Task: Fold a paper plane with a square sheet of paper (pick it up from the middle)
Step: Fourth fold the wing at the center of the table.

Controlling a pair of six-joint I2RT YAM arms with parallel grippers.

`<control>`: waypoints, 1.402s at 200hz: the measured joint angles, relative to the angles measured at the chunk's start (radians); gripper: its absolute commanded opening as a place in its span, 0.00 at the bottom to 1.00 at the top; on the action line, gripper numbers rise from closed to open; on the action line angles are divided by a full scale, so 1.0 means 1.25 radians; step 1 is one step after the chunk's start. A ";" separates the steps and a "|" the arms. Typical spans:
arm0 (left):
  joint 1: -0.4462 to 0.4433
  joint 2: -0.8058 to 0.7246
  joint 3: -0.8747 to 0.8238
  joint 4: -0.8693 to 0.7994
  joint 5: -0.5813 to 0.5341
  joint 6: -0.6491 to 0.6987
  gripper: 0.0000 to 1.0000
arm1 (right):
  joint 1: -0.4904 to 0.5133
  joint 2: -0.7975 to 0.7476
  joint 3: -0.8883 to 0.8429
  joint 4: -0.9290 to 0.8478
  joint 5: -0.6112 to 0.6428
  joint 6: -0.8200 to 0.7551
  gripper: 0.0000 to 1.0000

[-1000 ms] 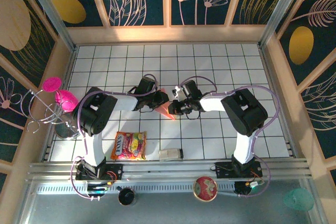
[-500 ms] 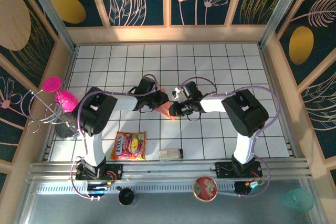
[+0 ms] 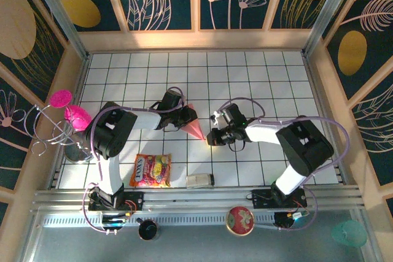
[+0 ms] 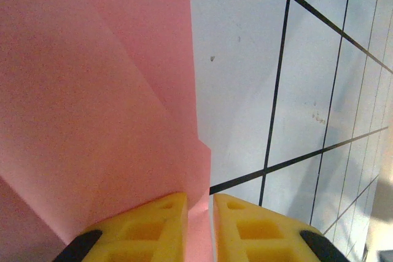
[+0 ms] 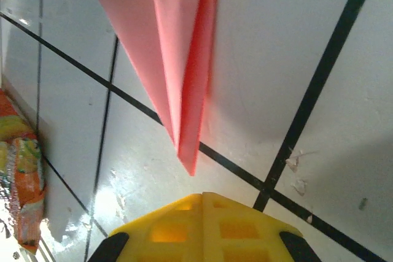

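Pulled back rightward, the right jaws sit shut on nothing; the left jaws pinch the paper plane's (image 3: 195,127) wide end, nose near the tabletop (image 3: 245,72), likely steadying it.

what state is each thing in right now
paper plane: folded to a narrow point, wide end pinched
left gripper: jaws shut on the paper plane
right gripper: jaws shut, empty, apart from the plane's tip
snack packet: flat on the table, untouched
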 measured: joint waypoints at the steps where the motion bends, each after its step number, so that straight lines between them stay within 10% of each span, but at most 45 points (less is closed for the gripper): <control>1: 0.000 0.000 0.000 0.000 0.000 0.000 0.18 | 0.000 -0.002 0.000 0.000 0.001 0.000 0.03; 109: 0.001 0.001 0.004 -0.006 -0.003 -0.022 0.18 | 0.027 0.129 0.155 0.043 0.022 0.030 0.02; 207: 0.002 0.005 0.019 -0.032 -0.003 -0.034 0.18 | 0.031 0.082 0.155 0.021 0.135 0.001 0.39; 280: 0.002 0.005 0.023 -0.041 -0.003 -0.033 0.19 | 0.055 0.118 0.156 -0.023 0.149 -0.021 0.37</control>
